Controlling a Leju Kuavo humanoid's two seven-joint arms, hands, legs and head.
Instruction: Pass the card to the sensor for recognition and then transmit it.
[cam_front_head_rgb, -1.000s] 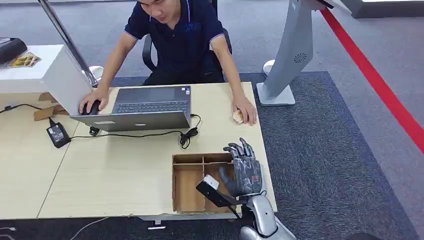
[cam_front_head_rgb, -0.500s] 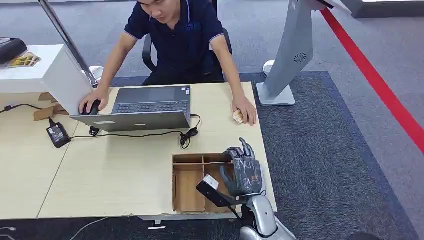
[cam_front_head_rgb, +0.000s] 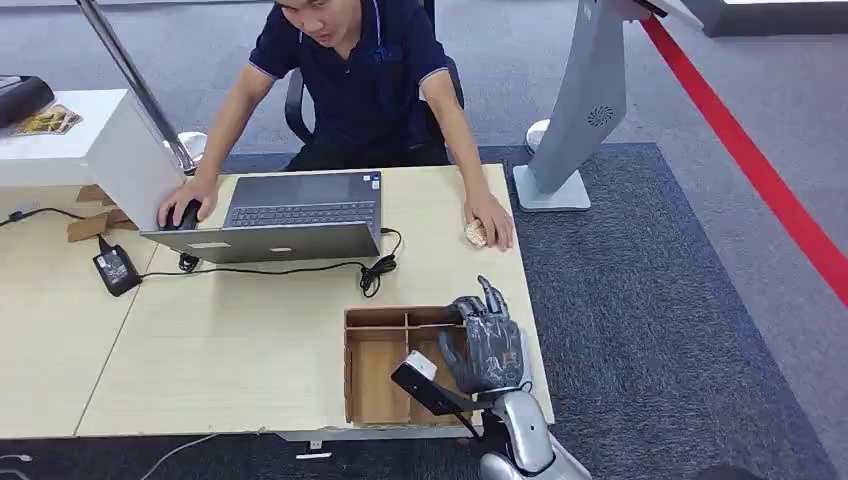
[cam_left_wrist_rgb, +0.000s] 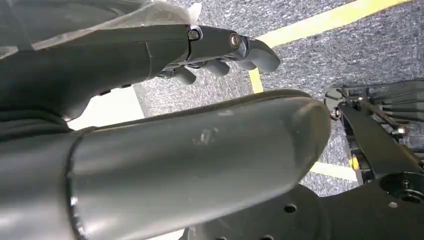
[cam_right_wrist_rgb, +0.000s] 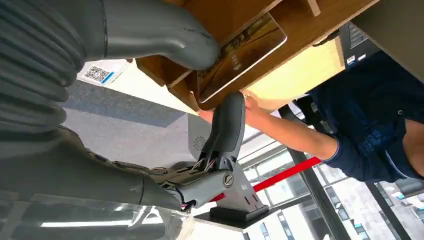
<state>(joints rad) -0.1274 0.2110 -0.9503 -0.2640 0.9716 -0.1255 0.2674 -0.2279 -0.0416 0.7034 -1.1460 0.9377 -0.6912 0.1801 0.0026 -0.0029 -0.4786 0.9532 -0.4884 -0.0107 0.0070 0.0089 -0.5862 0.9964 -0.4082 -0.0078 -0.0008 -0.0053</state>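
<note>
My right hand (cam_front_head_rgb: 485, 340) hangs over the right compartments of a wooden divided tray (cam_front_head_rgb: 375, 318) at the table's front right corner, two of its fingers curled down. In the right wrist view a glossy, rounded-corner card (cam_right_wrist_rgb: 250, 47) lies in the tray (cam_right_wrist_rgb: 300, 20). The thumb (cam_right_wrist_rgb: 165, 30) presses one edge of the card and a dark finger (cam_right_wrist_rgb: 229, 125) meets the opposite edge. My left hand (cam_left_wrist_rgb: 200, 150) hangs over grey carpet and holds nothing. A person's hand covers a small beige object (cam_front_head_rgb: 476, 234) further back on the table.
A person sits behind the table at a laptop (cam_front_head_rgb: 290, 215), one hand on a mouse (cam_front_head_rgb: 182, 214). A black power adapter (cam_front_head_rgb: 116, 268) and its cable lie at the left. A grey kiosk stand (cam_front_head_rgb: 585, 110) rises from the carpet to the right.
My right hand's fingers have curled down over the tray, leaving two still raised. The hand has kept its place, and the person and the table things have not moved.
</note>
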